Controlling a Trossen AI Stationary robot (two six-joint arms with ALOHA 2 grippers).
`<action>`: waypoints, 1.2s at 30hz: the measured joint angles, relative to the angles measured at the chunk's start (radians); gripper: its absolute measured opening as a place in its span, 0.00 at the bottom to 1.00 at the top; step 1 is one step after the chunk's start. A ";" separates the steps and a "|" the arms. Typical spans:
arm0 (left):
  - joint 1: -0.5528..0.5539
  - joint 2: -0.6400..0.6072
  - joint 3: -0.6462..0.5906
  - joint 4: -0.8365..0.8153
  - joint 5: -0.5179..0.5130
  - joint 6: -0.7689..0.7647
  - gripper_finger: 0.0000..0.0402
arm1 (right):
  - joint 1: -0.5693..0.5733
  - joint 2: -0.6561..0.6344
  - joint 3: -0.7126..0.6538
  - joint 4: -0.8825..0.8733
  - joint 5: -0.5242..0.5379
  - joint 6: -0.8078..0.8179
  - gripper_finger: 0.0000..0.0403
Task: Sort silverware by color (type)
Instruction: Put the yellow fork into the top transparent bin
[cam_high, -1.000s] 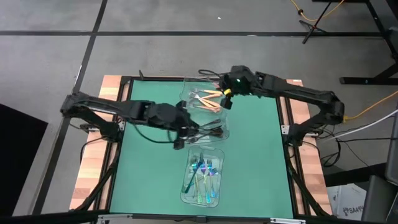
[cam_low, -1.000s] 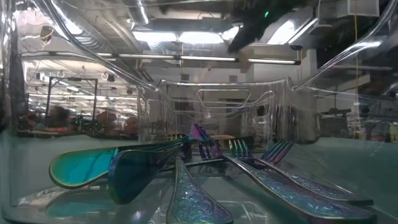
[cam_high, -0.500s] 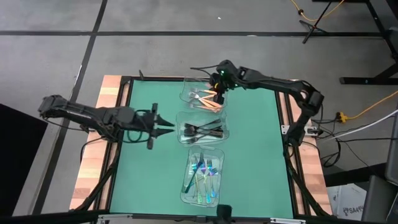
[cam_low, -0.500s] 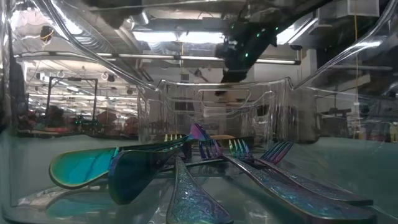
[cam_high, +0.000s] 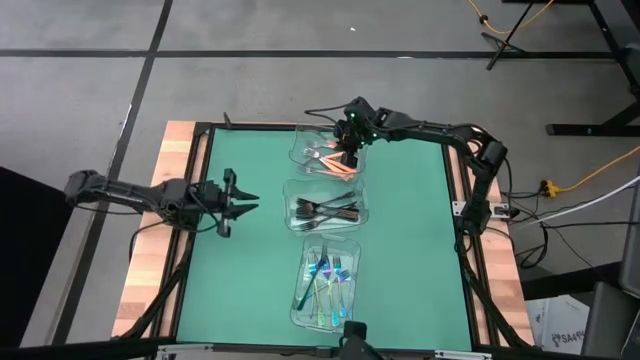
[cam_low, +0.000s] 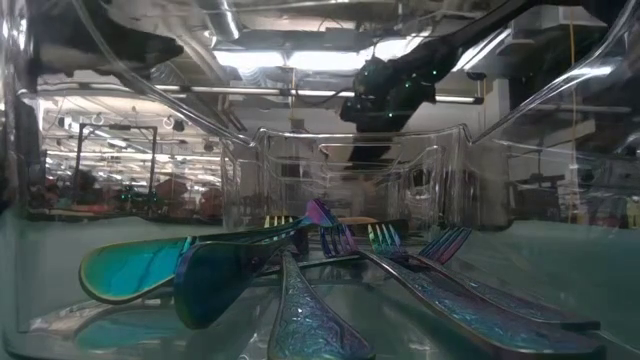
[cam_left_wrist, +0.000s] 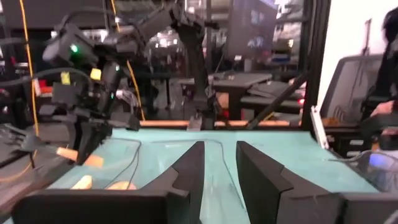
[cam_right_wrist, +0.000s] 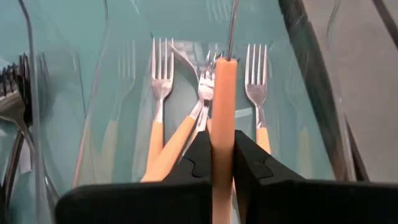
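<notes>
1. The left gripper (cam_high: 245, 200) hovers over bare green mat (cam_high: 240, 270) near the table's left edge, well apart from the containers; its dark, wedge-shaped fingers (cam_left_wrist: 186, 171) stand part open with nothing between them.
2. Three clear, thin-walled rectangular plastic containers sit in a line down the middle of the mat, with open green room on both sides.
3. The far container (cam_high: 305, 150) holds the orange-handled forks (cam_right_wrist: 158, 106), silver tines on smooth matte handles, lying crossed.
4. The middle container (cam_high: 295, 195) holds the dark grey forks (cam_high: 328, 209).
5. The near container (cam_high: 300, 310) holds the glossy, embossed iridescent blue-teal forks (cam_low: 330, 260).
6. The right gripper (cam_high: 348, 155) is over the far container, jaws clamped narrow on one orange-handled fork (cam_right_wrist: 224, 112) by its handle.
</notes>
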 joint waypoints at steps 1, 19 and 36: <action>0.004 -0.031 -0.017 0.000 0.008 0.000 0.21 | -0.004 0.005 0.000 -0.002 -0.002 0.000 0.03; 0.064 -0.388 -0.087 -0.169 0.017 0.124 0.21 | -0.009 0.026 0.000 -0.077 -0.007 0.004 0.03; 0.078 -0.388 -0.087 -0.225 0.016 0.117 0.21 | -0.009 0.026 0.000 -0.136 0.074 0.006 0.07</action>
